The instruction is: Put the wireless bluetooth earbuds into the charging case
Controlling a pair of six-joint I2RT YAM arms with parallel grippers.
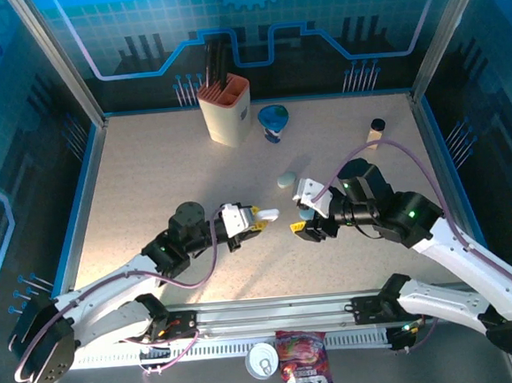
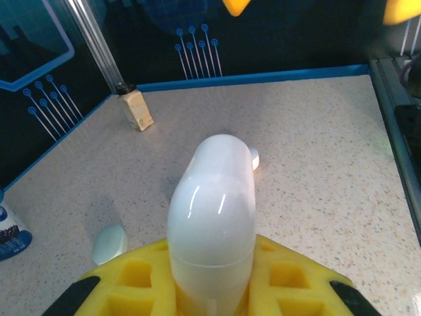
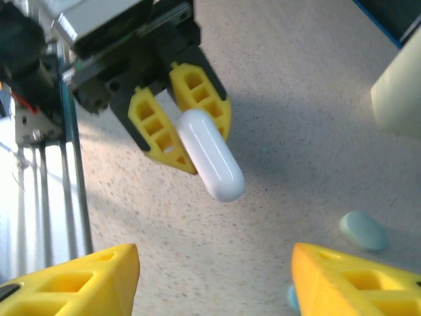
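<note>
From above, the left pincer (image 1: 256, 220) is clamping a white charging case (image 1: 268, 214) over the worktop (image 1: 149, 182), pointing it toward the right pincer (image 1: 300, 227), which is hovering near. A pale teal case (image 1: 286, 179) is lying just beyond them. On the left wrist camera, the white charging case (image 2: 212, 217) is jutting out from between yellow fingers (image 2: 131, 280). On the right wrist camera, the right pincer's fingers (image 3: 85, 276) are standing wide, gripping nothing, and facing the white charging case (image 3: 210, 155).

Case (image 1: 268, 214) in left hand (image 1: 259, 221), right hand (image 1: 299, 222) just right of it
</note>
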